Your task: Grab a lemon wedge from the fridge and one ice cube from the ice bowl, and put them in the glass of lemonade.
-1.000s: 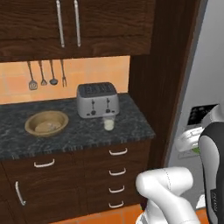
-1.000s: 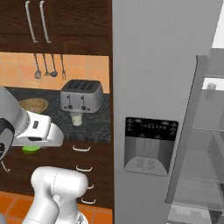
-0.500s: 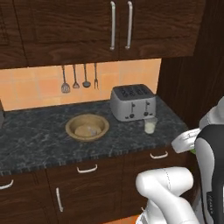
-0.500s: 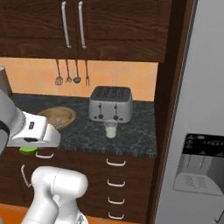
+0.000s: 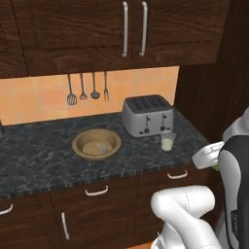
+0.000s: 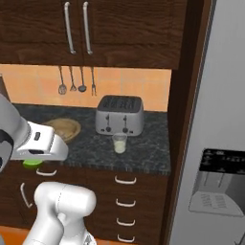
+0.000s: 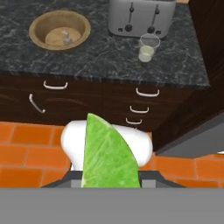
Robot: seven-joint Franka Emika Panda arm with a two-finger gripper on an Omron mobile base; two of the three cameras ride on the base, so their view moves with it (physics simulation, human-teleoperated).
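Green lemon wedge (image 7: 109, 153) sits pinched in our end effector (image 7: 111, 177), held low in front of the drawers. We judge the next move as carrying it up over the glass of lemonade (image 7: 148, 48) beside the toaster (image 7: 141, 16) on the surface (image 7: 100, 54), centring above the rim before letting go

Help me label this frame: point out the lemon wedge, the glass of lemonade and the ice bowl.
lemon wedge (image 7: 108, 155), hand view, middle of its green flat face.
glass of lemonade (image 5: 168, 142), left base view, side wall at the liquid.
ice bowl (image 5: 78, 144), left base view, left rim.
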